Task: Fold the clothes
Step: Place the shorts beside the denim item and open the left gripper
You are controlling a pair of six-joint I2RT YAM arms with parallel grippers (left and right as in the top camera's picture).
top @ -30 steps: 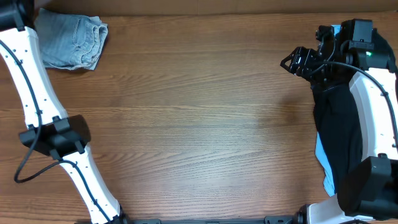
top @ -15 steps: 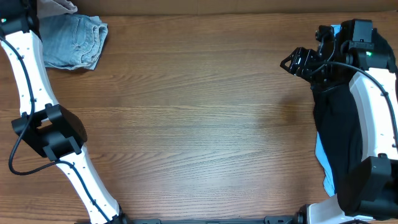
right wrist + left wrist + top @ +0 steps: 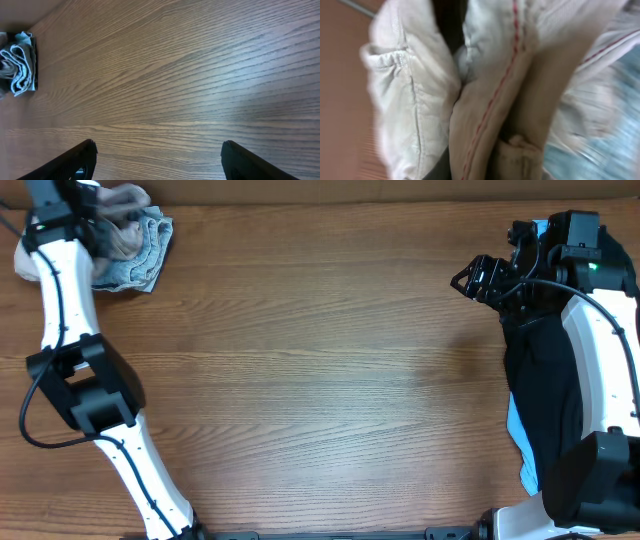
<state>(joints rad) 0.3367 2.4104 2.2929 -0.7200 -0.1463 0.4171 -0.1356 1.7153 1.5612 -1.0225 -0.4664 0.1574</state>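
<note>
Near-right corner: black garment with light-blue panel (image 3: 540,395) lies in a long heap along the right edge, partly under the right arm (image 3: 590,350); the blue shows at its near end.

Further up the right edge: right gripper (image 3: 472,280) hangs over the bare wooden counter (image 3: 320,380), pointing toward the middle; wrist view shows its fingers (image 3: 75,162) spread wide with only wood grain between them.

Far-left corner: left arm (image 3: 60,310) reaches up the left edge; left gripper (image 3: 95,225) is clamped on the beige shorts (image 3: 490,100), its fingers buried in cloth; wrist view is blurred and filled with pale folds and a line of red stitching.

Folded light-blue denim shorts (image 3: 135,255) lie in that corner; the beige shorts bunch over their far-left part; cannot tell whether they rest on the denim or hang above it.
</note>
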